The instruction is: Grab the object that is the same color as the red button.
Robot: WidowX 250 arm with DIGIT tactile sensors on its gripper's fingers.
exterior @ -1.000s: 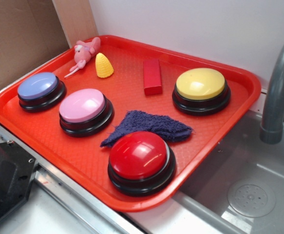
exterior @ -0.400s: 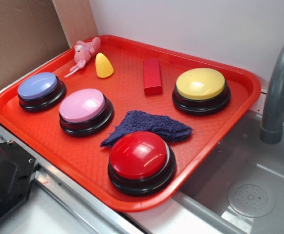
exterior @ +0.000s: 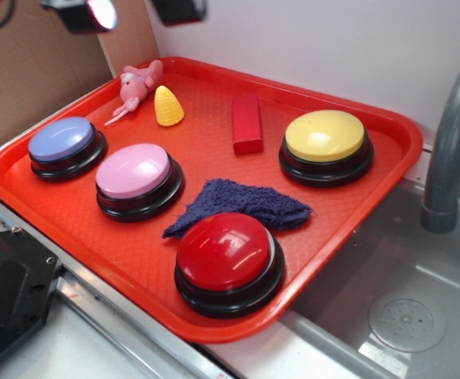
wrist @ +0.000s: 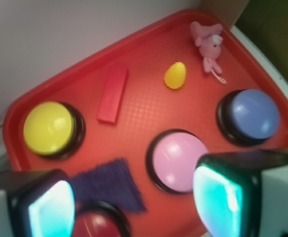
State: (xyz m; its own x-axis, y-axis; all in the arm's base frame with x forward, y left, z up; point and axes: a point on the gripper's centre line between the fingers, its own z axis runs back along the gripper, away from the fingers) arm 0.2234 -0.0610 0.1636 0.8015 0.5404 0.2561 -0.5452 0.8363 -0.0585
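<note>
A: Step in hand, as I judge it: the approach. The gripper (wrist: 134, 197) hangs high over the tray (exterior: 372, 170), only its tips showing at the top left edge of the exterior frame. Nothing grasped yet.

B: Target?

A: The red block (exterior: 247, 125), lying flat in the upper middle of the exterior frame, between the yellow cone (exterior: 168, 106) and the yellow button (exterior: 325, 136), touching neither. It matches the red button (exterior: 225, 250) at lower centre. In the wrist view the block (wrist: 112, 94) sits upper left of centre, well clear of the fingers.

B: Pincer state?

A: Spread wide; the two pads (wrist: 52, 210) sit at the lower corners of the wrist frame with a broad gap between them. Empty, touching nothing.

B: Next move calls for?

A: My estimate: travel toward the block, turn the wrist so the jaws straddle its narrow width, then descend. The blue cloth (exterior: 241, 205) and pink button (exterior: 133, 170) lie nearer; avoid both.
</note>
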